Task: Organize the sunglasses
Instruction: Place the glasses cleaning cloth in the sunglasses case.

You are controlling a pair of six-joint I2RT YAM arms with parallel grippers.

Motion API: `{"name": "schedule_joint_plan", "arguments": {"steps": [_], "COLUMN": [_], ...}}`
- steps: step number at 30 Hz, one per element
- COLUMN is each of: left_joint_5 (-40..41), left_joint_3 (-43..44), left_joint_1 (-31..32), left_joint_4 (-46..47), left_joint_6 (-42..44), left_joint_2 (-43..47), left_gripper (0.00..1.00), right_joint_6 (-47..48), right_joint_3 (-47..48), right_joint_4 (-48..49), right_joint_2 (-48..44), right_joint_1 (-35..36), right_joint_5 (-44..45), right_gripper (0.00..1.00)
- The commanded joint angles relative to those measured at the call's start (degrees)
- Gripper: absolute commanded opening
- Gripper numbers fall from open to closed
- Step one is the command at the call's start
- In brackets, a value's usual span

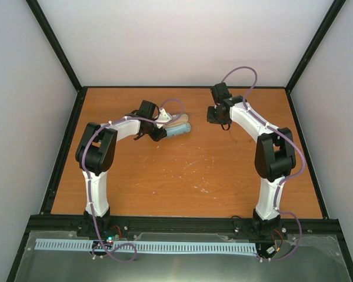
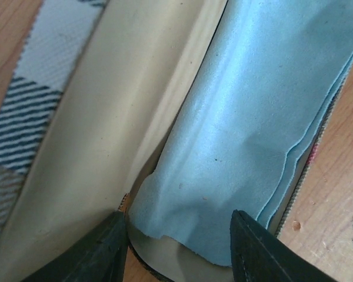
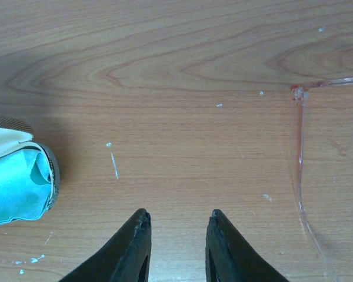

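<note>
The orange wooden table (image 1: pixel 182 176) is filling the floor of the white-walled enclosure. Both arms are reaching toward its far half, the left arm (image 1: pixel 97 150) bending inward to the middle and the right arm (image 1: pixel 273 155) leaning over the far right part.

The case (image 2: pixel 106 117) is lying open on the table under the left wrist, showing its beige lining and a striped outer fabric. The light blue cloth (image 2: pixel 247 117) is lying folded inside the case, along one side of it.

The sunglasses (image 3: pixel 296 158) are lying on the bare wood outside the case. In the right wrist view only a thin clear temple and a reddish hinge are showing at the right edge. The case is sitting at the far left of that view, well apart from them. In the top view they are too faint to make out.

The left gripper (image 2: pixel 179 247) is hovering over the near end of the case with its fingers partly open, gripping nothing. The right gripper (image 3: pixel 177 247) is pointing at bare table just left of the sunglasses, its fingers parted by a narrow gap and holding nothing
</note>
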State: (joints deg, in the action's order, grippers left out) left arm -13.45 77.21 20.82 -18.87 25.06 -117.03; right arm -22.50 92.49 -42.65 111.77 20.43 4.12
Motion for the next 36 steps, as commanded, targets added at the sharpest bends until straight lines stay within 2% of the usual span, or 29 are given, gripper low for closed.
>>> {"name": "schedule_joint_plan", "arguments": {"steps": [1, 21, 28, 29, 36], "left_joint_5": [2.6, 5.1, 5.3, 5.3, 6.0], "left_joint_3": [2.3, 3.0, 3.9, 4.0, 5.4], "left_joint_1": [0.4, 0.5, 0.5, 0.5, 0.5], "left_joint_4": [-2.5, -3.0, -2.9, -3.0, -2.7], "left_joint_6": [1.0, 1.5, 2.1, 2.1, 2.5], "left_joint_2": [1.2, 4.3, 4.8, 4.8, 4.6], "left_gripper": [0.5, 0.57, 0.6, 0.64, 0.65], "right_joint_6": [0.1, 0.1, -0.1, -0.1, -0.2], "right_joint_3": [-0.2, -2.7, -2.0, -2.0, -0.9], "right_joint_4": [0.8, 2.4, 2.1, 2.1, 1.7], "right_joint_2": [0.1, -0.3, 0.0, 0.0, 0.5], "right_joint_1": [0.1, 0.0, 0.0, 0.1, 0.0], "right_joint_5": [1.5, -0.3, -0.5, -0.6, -0.4], "right_gripper": [0.26, 0.25, 0.25, 0.25, 0.25]}}
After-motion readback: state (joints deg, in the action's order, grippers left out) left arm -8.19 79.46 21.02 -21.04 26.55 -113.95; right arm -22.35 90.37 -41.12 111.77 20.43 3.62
